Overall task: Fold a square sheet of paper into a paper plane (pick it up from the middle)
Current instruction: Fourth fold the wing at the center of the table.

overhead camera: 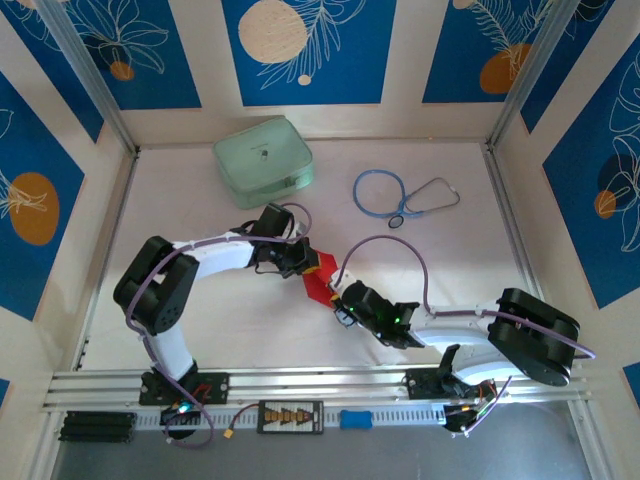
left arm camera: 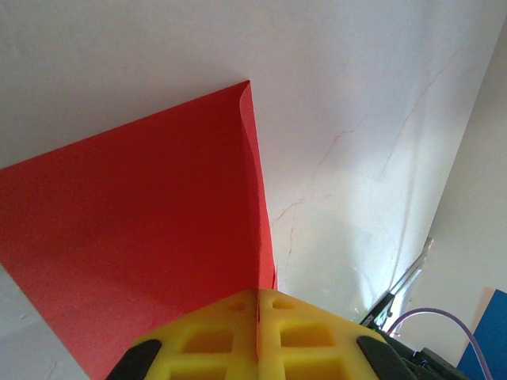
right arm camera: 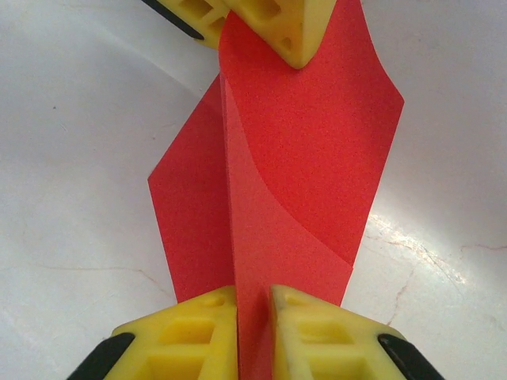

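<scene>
Sheet: the red sheet of paper is sitting near the middle of the table, between the two grippers. It is partly folded, with a long crease and one flap curling over. Whether it is touching the table is unclear.
Left gripper: the left gripper is pressing its yellow pads together on one end of the sheet, right along the fold.
Right gripper: the right gripper is part open around the opposite end, with the paper passing upright between its pads.
Around: a pale green case is lying at the back left, and a blue stethoscope at the back right. Both are well apart from the sheet.
In the way: a purple cable is arching over the right arm, just beside the paper.
Edges: blue patterned walls are closing in three sides, and a metal rail is running along the near edge.
Open room: bare white table is lying free to the left and right of the sheet.
</scene>
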Motion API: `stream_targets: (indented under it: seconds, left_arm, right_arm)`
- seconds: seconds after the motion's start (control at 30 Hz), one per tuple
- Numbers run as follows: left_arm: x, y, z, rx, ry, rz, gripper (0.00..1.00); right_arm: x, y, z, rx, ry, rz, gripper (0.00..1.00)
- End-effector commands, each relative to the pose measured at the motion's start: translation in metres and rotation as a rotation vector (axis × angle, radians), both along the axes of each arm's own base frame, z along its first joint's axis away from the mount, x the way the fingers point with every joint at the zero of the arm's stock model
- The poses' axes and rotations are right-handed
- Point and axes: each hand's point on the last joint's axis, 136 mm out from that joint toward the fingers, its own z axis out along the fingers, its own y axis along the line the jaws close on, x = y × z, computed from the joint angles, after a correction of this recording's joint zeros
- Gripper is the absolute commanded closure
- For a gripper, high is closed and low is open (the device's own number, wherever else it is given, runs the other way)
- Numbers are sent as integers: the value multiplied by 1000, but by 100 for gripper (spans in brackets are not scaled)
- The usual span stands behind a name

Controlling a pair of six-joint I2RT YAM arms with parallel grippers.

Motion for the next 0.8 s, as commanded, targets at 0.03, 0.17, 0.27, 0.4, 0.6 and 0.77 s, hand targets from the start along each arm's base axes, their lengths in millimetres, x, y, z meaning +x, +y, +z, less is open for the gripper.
stream_targets:
  seconds: [0.03, 0.17, 0.27, 0.4, 0.6, 0.77]
  left_arm:
    - [4, -2, 3, -19, 9, 1, 92]
    - [4, -3, 3, -22, 10, -1, 92]
    - [4, -2, 2, -21, 12, -1, 92]
    - [4, -3, 2, -23, 12, -1, 92]
    - [5, -3, 3, -23, 11, 2, 92]
    - [5, -3, 6, -24, 2, -1, 78]
  right_arm:
    - [2, 4, 5, 6, -14, -6, 81]
    - [3, 3, 4, 1, -17, -9, 79]
    - [3, 4, 5, 2, -19, -7, 80]
    - [3, 3, 3, 0, -12, -10, 82]
    - [3, 3, 4, 3, -6, -12, 86]
    - [1, 4, 2, 21, 17, -15, 91]
